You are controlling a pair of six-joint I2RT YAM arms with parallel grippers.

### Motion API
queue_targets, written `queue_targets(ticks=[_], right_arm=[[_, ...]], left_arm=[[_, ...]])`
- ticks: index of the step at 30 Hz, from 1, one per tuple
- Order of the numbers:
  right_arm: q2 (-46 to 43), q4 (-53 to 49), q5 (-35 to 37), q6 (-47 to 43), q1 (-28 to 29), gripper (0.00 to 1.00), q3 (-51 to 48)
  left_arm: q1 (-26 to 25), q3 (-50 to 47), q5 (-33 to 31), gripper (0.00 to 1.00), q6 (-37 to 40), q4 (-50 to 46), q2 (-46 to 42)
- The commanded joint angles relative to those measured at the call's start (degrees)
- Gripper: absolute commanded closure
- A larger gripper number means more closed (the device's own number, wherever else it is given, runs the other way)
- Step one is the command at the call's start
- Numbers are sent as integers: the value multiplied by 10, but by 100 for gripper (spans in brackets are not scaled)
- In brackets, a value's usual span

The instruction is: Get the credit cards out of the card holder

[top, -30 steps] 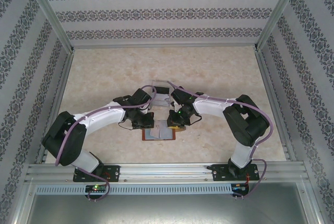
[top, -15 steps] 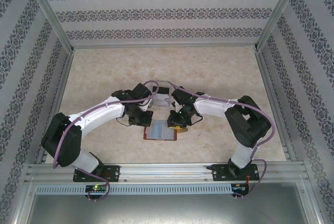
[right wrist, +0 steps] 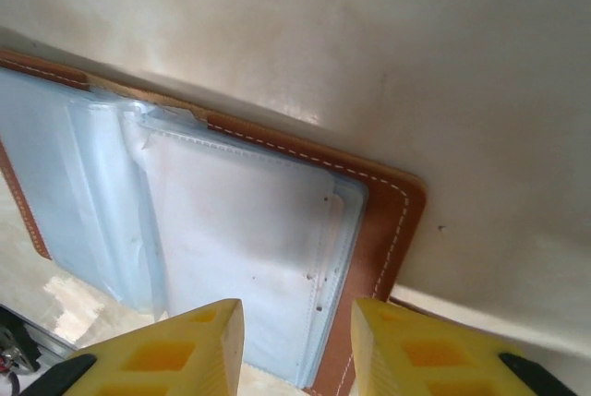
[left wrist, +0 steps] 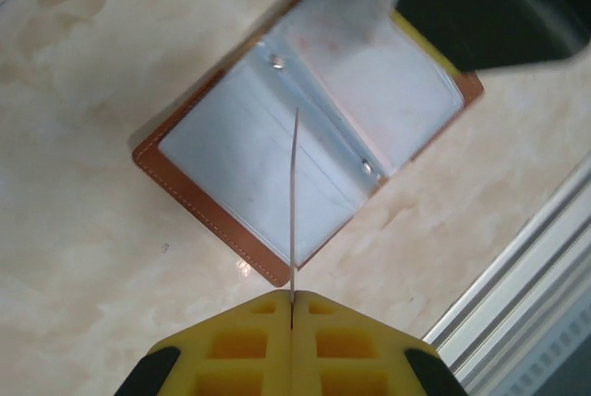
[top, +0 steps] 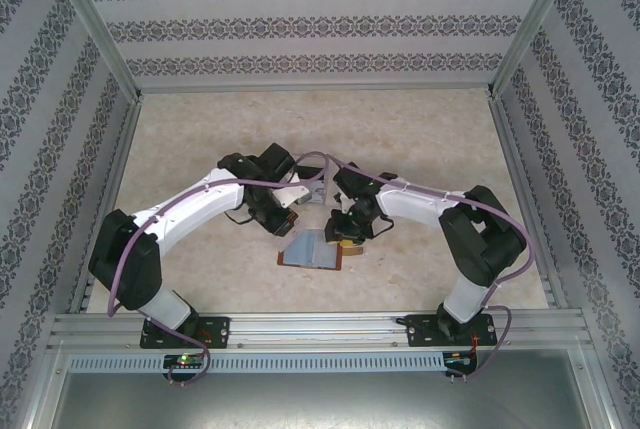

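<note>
The card holder lies open on the table, brown leather with grey-blue pockets. My left gripper is shut on a thin pale credit card, seen edge-on and held above the holder's far left corner. In the top view that gripper hangs just behind and left of the holder. My right gripper stands open over the right edge of the card holder, one yellow finger above the pocket and the other beyond the leather rim. In the top view the right gripper is at the holder's right corner.
A clear plastic box sits just behind the two grippers, partly hidden by the arms. Metal rails run along the near edge, and patterned walls close in the beige table on three sides.
My left gripper has drawn back and up from the holder with the card pinched in it. The right gripper's jaws have spread apart, releasing the holder's right edge.
</note>
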Motion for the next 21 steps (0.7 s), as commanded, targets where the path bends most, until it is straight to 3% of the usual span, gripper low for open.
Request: queue_targets(ticks=[1,8,21], right_arm=[[-27,-33,18,-25,-15,63,16],[-69,-60,31,-45,-64,63,-3],[-120,-90,44,-68,-113,63,-20]], left_arm=[[7,27,16,100,177,-49,-1],[7,77,-41,100,347,-88,21],[23,172,-100,100,535,-14,55]])
